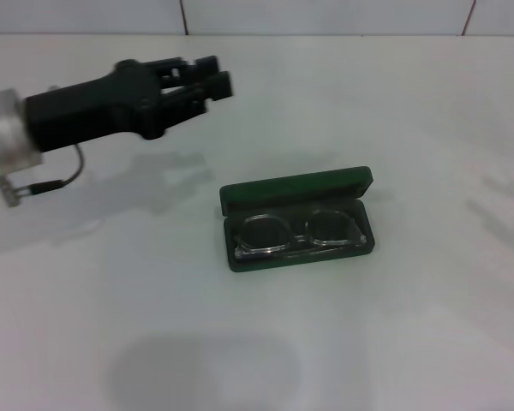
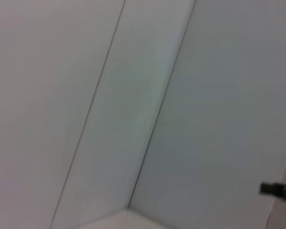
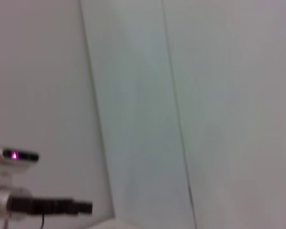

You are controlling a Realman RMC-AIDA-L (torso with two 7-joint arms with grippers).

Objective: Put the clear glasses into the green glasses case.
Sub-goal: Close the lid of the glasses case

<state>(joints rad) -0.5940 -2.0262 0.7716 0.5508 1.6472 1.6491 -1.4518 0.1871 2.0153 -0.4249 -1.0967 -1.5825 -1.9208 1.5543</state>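
The left gripper (image 1: 214, 79) hangs in the air above the counter (image 1: 394, 325), up and to the left of the case and well apart from it. Its fingers (image 1: 207, 64) hold nothing; they look drawn close together, but how far they are parted cannot be told from the head view. The right gripper does not show in the head view, and its own wrist view shows only the wall and the other arm far off.

The clear glasses (image 1: 295, 233) lie inside the green glasses case (image 1: 298, 219), lenses side by side in the lower tray, frame within the walls. The lid stands open behind them. Judging from this, the placing looks done. Closing the lid is not asked for by the task.
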